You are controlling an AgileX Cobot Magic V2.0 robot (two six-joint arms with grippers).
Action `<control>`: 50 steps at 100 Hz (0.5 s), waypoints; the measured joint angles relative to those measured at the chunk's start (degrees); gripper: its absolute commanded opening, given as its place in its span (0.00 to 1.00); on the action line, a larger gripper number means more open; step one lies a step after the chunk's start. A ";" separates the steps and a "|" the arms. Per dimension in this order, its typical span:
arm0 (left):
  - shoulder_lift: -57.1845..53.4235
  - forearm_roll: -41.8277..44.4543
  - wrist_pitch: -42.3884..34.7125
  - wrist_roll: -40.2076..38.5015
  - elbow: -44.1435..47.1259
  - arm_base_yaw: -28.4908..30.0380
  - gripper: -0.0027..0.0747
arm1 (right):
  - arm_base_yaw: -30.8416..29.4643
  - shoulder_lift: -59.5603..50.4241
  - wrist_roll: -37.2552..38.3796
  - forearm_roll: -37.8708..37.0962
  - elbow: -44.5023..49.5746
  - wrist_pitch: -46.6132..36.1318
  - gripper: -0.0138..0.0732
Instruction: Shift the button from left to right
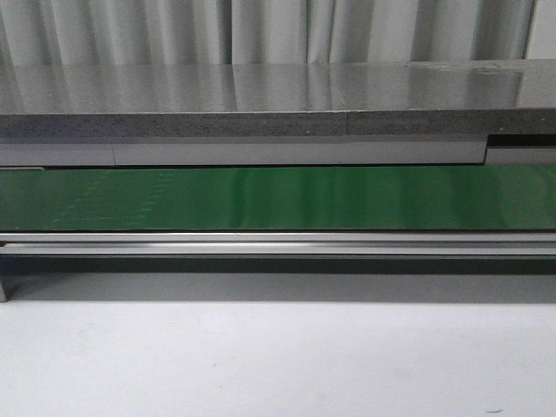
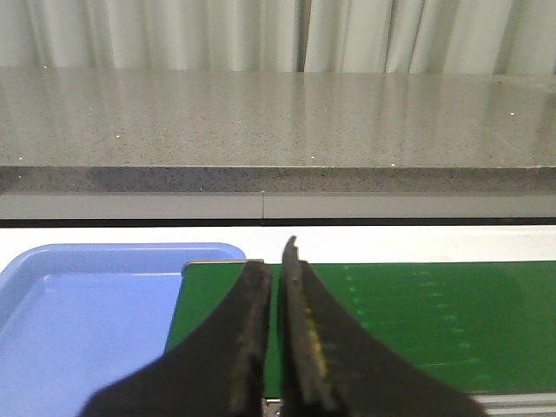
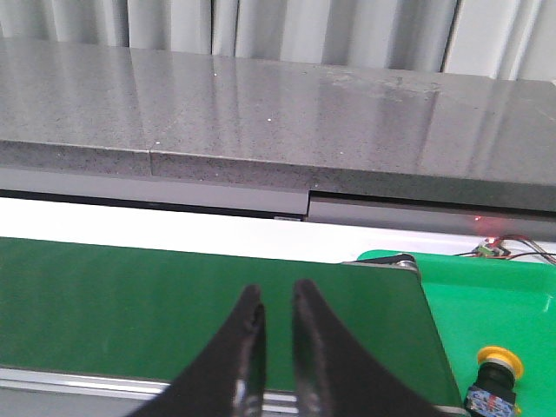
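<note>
The button (image 3: 495,382), a yellow round cap on a black body with small red and blue marks, stands in a green tray (image 3: 512,304) just past the right end of the green conveyor belt (image 1: 278,198). My right gripper (image 3: 276,300) hangs over the belt's right end, to the left of the button. Its jaws stand almost together with a narrow gap and hold nothing. My left gripper (image 2: 276,261) hangs over the belt's left end (image 2: 391,321), shut and empty. Neither gripper shows in the front view.
A blue tray (image 2: 87,304) sits at the belt's left end. A grey stone counter (image 1: 278,95) runs behind the belt, with curtains beyond it. A metal rail (image 1: 278,243) edges the belt's front, above a white tabletop (image 1: 278,365). Small wires (image 3: 512,246) lie behind the green tray.
</note>
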 measured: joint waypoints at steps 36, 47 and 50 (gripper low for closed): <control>0.00 0.00 0.00 0.00 0.00 0.00 0.04 | 0.00 0.00 0.00 0.00 0.00 0.00 0.08; 0.00 0.00 0.00 0.00 0.00 0.00 0.04 | 0.00 0.00 0.00 0.00 0.00 0.00 0.08; 0.00 0.00 0.00 0.00 0.00 0.00 0.04 | 0.00 0.00 0.00 0.00 0.00 0.00 0.08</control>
